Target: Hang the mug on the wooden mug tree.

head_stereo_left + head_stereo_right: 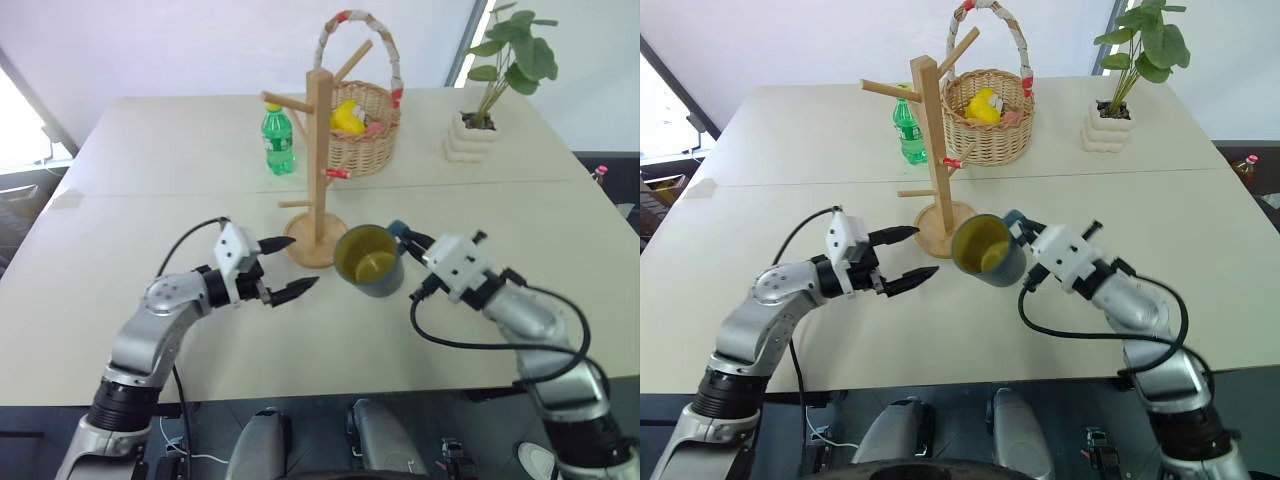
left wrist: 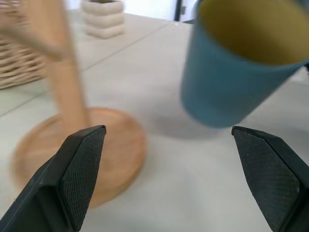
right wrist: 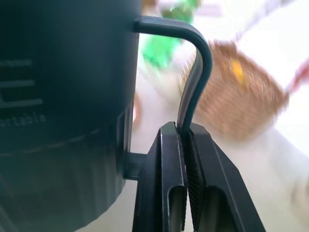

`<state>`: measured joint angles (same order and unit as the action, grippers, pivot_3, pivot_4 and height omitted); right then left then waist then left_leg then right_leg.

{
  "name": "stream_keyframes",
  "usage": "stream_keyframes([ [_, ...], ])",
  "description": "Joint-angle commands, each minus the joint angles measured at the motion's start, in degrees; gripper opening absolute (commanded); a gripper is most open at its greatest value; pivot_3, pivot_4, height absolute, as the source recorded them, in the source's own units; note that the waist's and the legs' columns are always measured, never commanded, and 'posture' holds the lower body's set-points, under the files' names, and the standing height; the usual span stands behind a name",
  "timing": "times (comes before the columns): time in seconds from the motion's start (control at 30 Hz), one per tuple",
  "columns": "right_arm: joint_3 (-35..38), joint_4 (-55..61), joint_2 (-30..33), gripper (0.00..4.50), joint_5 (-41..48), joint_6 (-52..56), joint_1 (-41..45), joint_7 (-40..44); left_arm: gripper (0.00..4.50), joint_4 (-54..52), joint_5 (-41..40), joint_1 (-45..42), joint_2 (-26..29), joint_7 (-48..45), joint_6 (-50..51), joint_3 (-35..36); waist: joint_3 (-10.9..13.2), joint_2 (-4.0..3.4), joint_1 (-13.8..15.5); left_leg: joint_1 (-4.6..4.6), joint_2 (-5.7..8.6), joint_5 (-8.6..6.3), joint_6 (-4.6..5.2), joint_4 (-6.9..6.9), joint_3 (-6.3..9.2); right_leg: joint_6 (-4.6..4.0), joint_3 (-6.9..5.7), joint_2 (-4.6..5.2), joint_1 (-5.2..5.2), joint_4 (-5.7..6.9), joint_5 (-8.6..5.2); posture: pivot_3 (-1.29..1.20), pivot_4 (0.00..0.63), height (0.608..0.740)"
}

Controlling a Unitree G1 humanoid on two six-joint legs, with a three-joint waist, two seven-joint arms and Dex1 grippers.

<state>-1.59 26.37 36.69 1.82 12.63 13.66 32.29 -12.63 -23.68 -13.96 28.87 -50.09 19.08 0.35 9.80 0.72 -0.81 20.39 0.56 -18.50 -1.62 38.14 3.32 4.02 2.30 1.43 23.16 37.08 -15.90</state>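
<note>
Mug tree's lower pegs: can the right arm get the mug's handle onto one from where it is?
Probably yes. The right gripper pinches the mug by its handle, lifted beside the wooden mug tree, with nothing between them. The open left gripper hovers near the base and could crowd the approach.

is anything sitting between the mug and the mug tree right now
Nothing visible does. The mug, held by its handle in the right gripper, hangs tilted just beside the wooden mug tree, near its base. The left gripper is open on the tree's other side, not in the gap.
</note>
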Motion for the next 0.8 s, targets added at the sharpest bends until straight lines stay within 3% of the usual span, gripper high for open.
stream_keyframes([
  [0.03,1.4,3.6,1.3,0.05,2.8,4.2,5.7,2.5,4.50,-0.8,-3.0,-1.6,0.7,0.0,-0.9,4.1,0.0,0.02,0.2,0.00,0.00,0.00,0.00,0.00,0.00,0.00,-0.01,0.01,0.00,0.00,0.00,0.00,0.150,0.740],
  [0.23,-0.6,2.6,2.2,0.05,2.1,7.3,12.3,4.9,4.50,-1.8,-4.3,-1.6,2.1,0.1,-0.5,6.2,0.0,0.04,0.2,0.16,0.06,0.00,0.00,-0.03,0.06,0.00,-0.10,0.16,0.03,-0.15,0.00,0.00,0.150,0.740],
  [0.8,-5.3,-1.2,0.2,0.05,-2.4,8.7,19.0,4.8,4.50,-6.5,-11.8,0.2,5.6,0.2,5.1,10.0,0.0,0.04,0.0,0.12,0.03,0.00,-0.01,-0.06,0.06,-0.01,-0.09,0.14,0.06,-0.10,0.00,0.00,0.150,0.740],
])
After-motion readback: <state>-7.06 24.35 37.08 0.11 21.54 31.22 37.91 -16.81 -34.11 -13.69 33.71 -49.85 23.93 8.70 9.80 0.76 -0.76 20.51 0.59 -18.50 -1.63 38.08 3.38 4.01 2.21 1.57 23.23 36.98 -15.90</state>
